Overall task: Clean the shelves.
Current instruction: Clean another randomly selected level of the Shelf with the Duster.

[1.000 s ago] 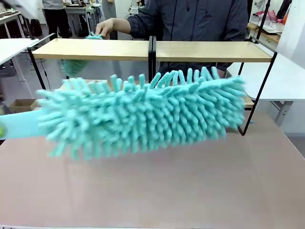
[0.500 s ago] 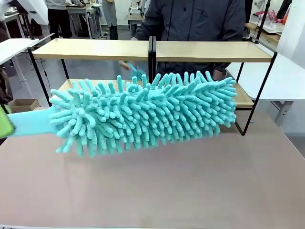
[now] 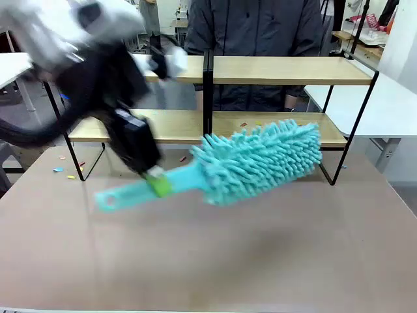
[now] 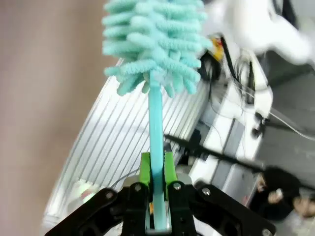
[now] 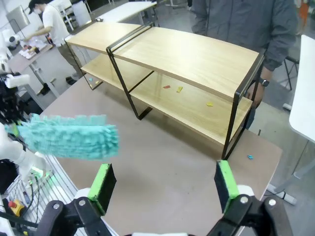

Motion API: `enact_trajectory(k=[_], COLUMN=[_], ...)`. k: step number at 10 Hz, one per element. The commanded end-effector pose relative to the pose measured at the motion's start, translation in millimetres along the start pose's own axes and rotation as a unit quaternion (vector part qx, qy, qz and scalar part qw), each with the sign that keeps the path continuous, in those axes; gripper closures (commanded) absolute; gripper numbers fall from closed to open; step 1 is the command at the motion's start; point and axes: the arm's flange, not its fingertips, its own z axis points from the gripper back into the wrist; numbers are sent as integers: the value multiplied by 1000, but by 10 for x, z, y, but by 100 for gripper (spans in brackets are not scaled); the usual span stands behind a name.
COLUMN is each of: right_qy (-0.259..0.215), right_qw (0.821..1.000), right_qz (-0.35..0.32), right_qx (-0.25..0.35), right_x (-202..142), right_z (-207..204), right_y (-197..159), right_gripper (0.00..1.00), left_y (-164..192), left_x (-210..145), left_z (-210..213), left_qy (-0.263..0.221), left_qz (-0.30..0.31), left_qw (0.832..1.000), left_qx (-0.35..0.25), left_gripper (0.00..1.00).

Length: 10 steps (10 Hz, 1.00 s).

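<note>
The shelves [image 3: 287, 70] stand across the far side of the table: two light wooden boards in a black frame with a centre divider. My left gripper [image 3: 157, 184] is shut on the handle of a turquoise fluffy duster [image 3: 260, 160], whose head hangs just in front of the lower right board. In the left wrist view the green pads of that gripper [image 4: 156, 171] clamp the handle, and the duster head [image 4: 155, 39] points away. My right gripper [image 5: 164, 183] stands open above the table, with the shelves [image 5: 187, 54] ahead. Small coloured scraps [image 5: 179, 89] lie on the lower board.
A person [image 3: 260, 26] in a dark jacket stands right behind the shelves. More scraps [image 3: 60, 169] lie on the beige tabletop [image 3: 260, 261] by the left shelf leg, and a blue scrap [image 5: 250, 157] lies near the right leg. White tables flank the shelves.
The duster has swung away from the camera toward the lower right shelf, and my left arm has come into view. The person's hand that was wiping on the shelves has withdrawn.
</note>
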Motion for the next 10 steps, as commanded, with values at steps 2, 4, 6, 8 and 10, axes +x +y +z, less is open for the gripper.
enact_trajectory(k=[2,4,6,8,10], right_qy=[-3,-3,-3,-3,-3], right_qw=[1000,1000,1000,1000,1000], right_qz=[1,1,1,1,1], right_qx=[5,5,5,5,5], right_x=[13,13,13,13,13], right_z=[2,2,2,2,2], right_y=[-5,-5,-5,-5,-5], right_gripper=[0,0,0,0,0], left_y=[-168,-177,-249,-249,-254], left_x=[520,747,616,616,684], left_z=[-903,-1317,-1263,-1263,-1331], left_qy=[-26,-110,-79,-79,-92], left_qz=[140,135,127,127,132], left_qw=[988,973,983,983,981], left_qx=[65,154,102,102,106], left_gripper=[100,100,100,100,88])
